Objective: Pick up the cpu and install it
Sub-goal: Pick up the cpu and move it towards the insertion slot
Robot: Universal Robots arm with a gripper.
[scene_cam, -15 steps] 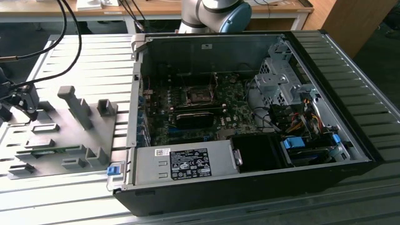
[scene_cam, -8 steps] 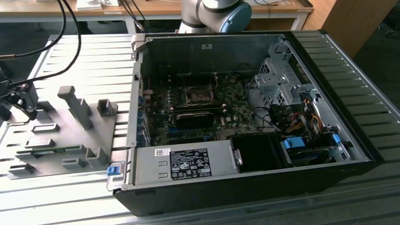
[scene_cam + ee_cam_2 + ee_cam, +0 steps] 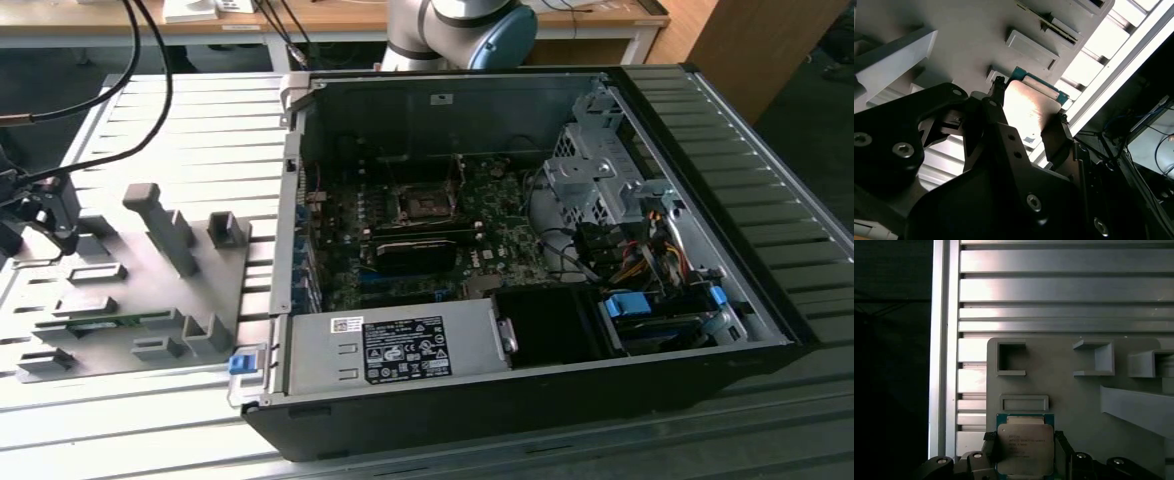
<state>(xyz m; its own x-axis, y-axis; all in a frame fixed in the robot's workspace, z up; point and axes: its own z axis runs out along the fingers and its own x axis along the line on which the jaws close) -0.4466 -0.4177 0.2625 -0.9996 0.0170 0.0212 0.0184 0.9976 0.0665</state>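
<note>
The cpu (image 3: 1025, 446), a flat square chip with a shiny metal top and a green rim, sits between my gripper's (image 3: 1025, 440) two dark fingers (image 3: 991, 444), which press on its opposite edges. In the second wrist view the cpu (image 3: 1030, 107) is likewise clamped in the gripper (image 3: 1028, 102), just over the grey fixture plate (image 3: 954, 40). The gripper (image 3: 59, 238) hangs at the exterior view's far left over the fixture (image 3: 120, 290). The dark metal-framed socket (image 3: 427, 207) lies on the motherboard inside the open computer case (image 3: 534, 330).
Upright grey blocks (image 3: 160, 225) and small pockets (image 3: 1011, 358) stand on the fixture around the gripper. Black cables (image 3: 127, 90) run to the arm. The case's walls, drive cage (image 3: 601, 170) and power supply (image 3: 394, 350) surround the motherboard. Ribbed aluminium table (image 3: 1054, 290) lies beneath.
</note>
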